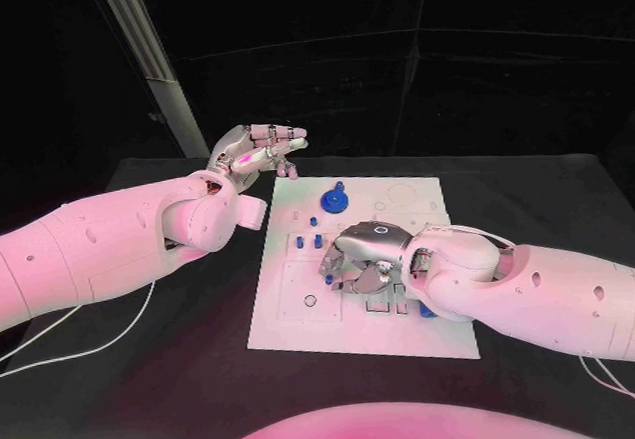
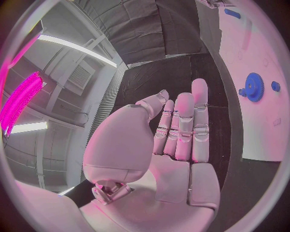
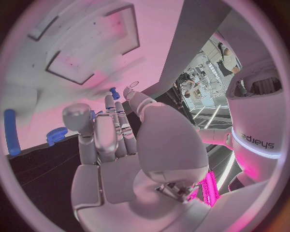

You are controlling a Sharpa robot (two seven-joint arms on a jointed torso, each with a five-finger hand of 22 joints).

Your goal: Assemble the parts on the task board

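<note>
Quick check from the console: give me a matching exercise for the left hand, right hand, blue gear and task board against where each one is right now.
Things:
1. left hand
2. right hand
3. blue gear
4. task board

Places:
A. middle of the black table
B. on the board's far part
C. raised beyond the board's far left corner, holding nothing
D. low over the board's middle, fingers down among small blue parts

Pairs: 1-C, 2-D, 3-B, 4-A
</note>
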